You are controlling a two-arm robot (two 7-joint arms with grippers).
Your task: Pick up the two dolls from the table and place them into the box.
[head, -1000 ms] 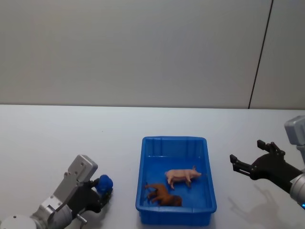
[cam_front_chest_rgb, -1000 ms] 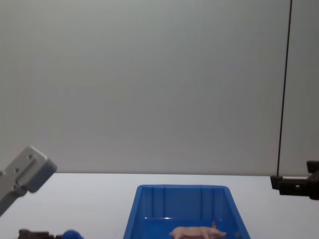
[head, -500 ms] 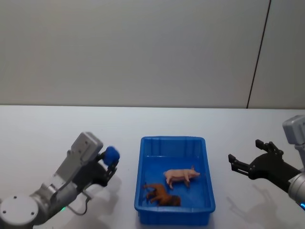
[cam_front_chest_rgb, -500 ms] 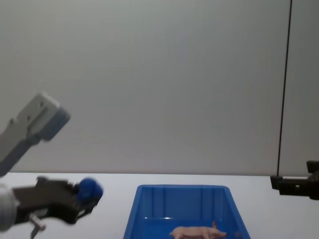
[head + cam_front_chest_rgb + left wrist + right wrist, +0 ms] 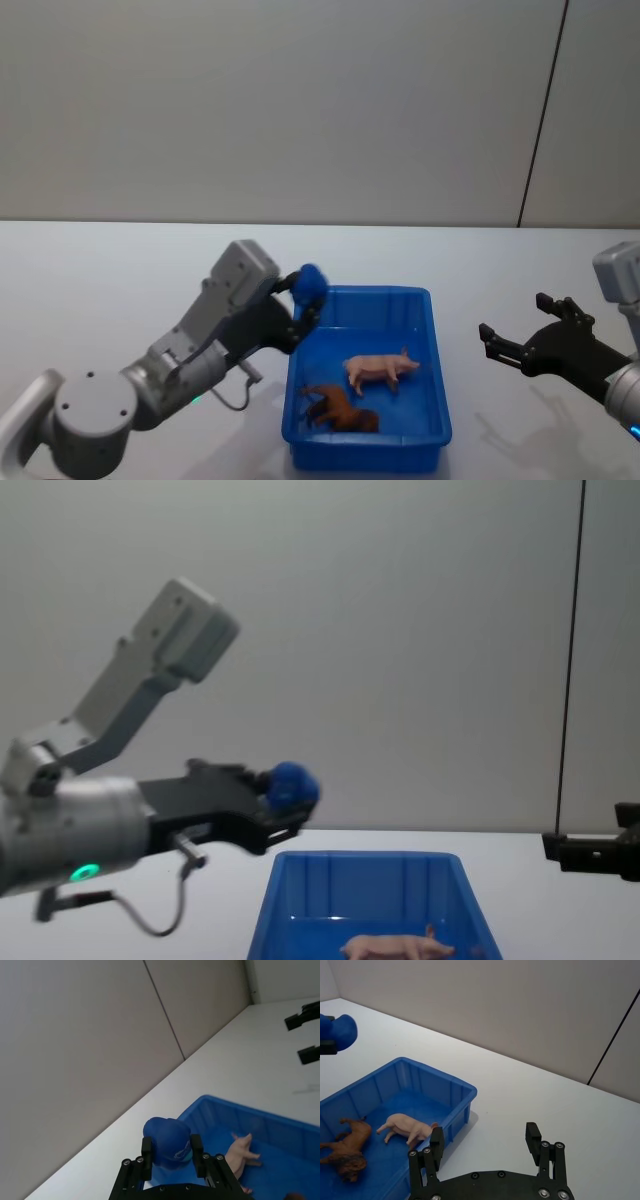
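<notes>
My left gripper (image 5: 303,300) (image 5: 169,1152) (image 5: 283,798) is shut on the rounded deep blue doll (image 5: 309,283) (image 5: 167,1141) (image 5: 293,784) (image 5: 337,1031), held in the air above the far left corner of the blue box (image 5: 432,352) (image 5: 300,865) (image 5: 465,1092) (image 5: 280,1122). The pale pink pig doll (image 5: 380,369) (image 5: 407,1127) (image 5: 241,1149) (image 5: 395,946) lies inside the box. My right gripper (image 5: 492,343) (image 5: 485,1146) (image 5: 553,850) hovers open to the right of the box, holding nothing.
A brown animal figure (image 5: 342,408) (image 5: 345,1150) also lies in the box near its front left. The white table (image 5: 120,270) (image 5: 530,1090) spreads bare around the box. A grey wall stands behind the table.
My left arm has lifted the blue doll off the table and carried it up and right to the box's far left corner. The right gripper has stayed still.
</notes>
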